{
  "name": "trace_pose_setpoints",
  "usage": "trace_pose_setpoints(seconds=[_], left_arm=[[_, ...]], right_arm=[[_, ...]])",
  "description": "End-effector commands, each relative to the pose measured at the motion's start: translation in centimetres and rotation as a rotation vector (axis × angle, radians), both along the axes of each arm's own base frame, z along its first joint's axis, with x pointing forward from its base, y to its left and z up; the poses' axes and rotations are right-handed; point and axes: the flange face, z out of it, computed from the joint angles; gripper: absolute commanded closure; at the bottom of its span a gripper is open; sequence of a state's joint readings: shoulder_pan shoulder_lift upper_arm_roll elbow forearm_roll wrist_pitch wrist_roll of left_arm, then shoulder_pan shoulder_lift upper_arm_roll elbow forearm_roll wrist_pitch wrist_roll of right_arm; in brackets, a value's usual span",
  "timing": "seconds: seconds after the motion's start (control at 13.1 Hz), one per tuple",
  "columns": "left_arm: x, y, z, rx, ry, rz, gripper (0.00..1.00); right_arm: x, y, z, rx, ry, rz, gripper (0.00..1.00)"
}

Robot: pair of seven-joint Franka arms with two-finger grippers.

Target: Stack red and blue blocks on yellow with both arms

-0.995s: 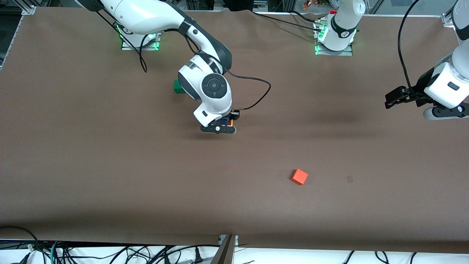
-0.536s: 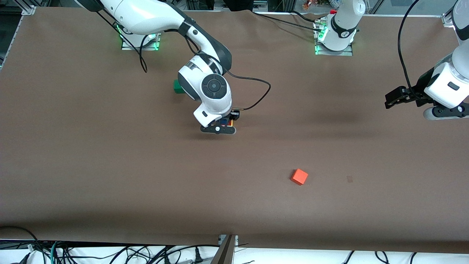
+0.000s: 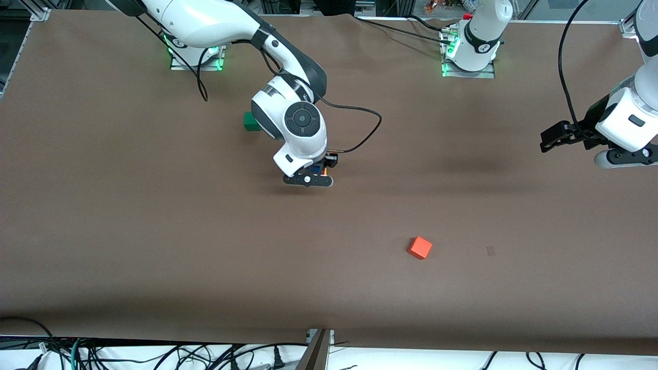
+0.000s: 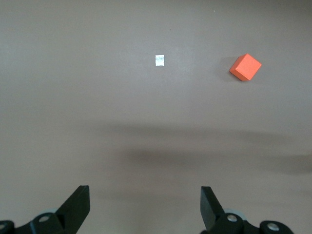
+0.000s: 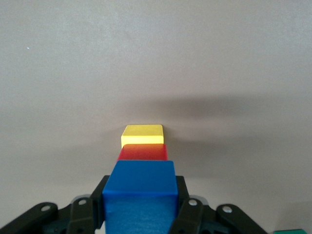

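Right wrist view: blue block (image 5: pixel 140 187) is clamped by right gripper (image 5: pixel 141 214) over red block (image 5: pixel 142 152).
Handling: judged light, rigid; flat sides suit gripping.
Left gripper (image 4: pixel 145 209): held apart, waiting.

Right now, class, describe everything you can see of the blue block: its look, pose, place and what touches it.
The blue block is a plain matte cube of medium blue with sharp edges and no markings. It sits square between the fingers of the right gripper, which is shut on it. It is over the red block, which rests on the yellow block on the brown table. Whether blue touches red cannot be told. In the front view only a sliver of it shows under the wrist.
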State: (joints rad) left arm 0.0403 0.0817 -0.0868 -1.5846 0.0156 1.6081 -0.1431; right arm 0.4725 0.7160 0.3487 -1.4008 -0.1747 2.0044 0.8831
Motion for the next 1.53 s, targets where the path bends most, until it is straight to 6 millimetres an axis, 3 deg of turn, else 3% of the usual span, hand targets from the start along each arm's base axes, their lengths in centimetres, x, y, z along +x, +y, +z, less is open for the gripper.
trace_pose_setpoints(seconds=[0.0,1.45], left_arm=[[-0.28,0.09,0.49,-0.018,-0.011,0.008,0.00],[-0.24,0.37,0.40,-0.017,-0.010,0.011,0.00]], right_arm=[[-0.55,0.81,0.49,0.012,-0.001,0.001,0.62],[-0.17,0.41,0.25,0.012,-0.002,-0.001,0.55]])
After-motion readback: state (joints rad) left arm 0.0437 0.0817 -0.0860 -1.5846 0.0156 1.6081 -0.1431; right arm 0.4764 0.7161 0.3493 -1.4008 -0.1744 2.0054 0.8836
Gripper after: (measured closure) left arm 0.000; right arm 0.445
